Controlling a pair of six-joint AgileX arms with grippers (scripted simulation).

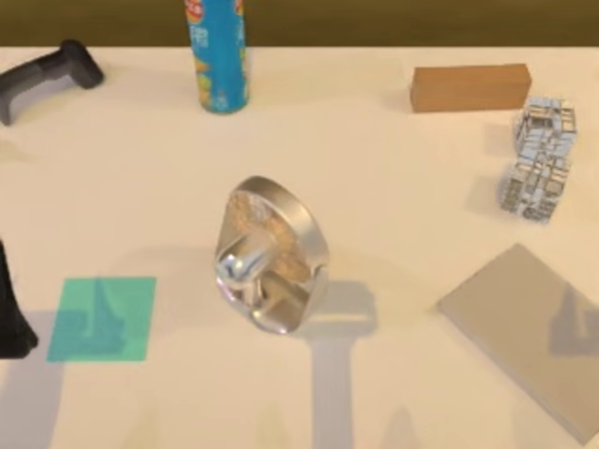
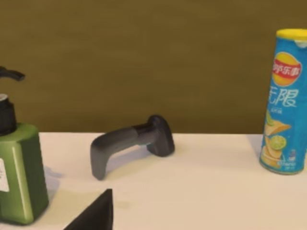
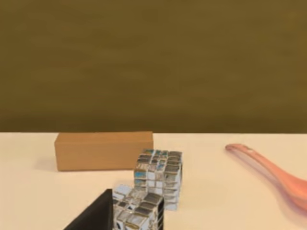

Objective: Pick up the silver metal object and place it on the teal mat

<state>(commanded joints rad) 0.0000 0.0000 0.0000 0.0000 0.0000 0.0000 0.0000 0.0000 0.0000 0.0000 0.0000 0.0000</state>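
The silver metal object (image 1: 270, 257) sits untouched mid-surface, well right of the teal mat (image 1: 103, 318). The left end effector (image 1: 11, 318), beside the mat, suits the pickup; I cannot tell its opening.

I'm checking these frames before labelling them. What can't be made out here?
- Left gripper: top view shows only a dark part of the left arm cut by the left edge; fingers unseen.
- Right gripper: absent from the top view; the right wrist view shows just a dark corner.
- Green pump bottle: cut by the left wrist view's edge.
- Pink spoon: bowl end cut off in the right wrist view.
- Silver metal object: underside hidden.
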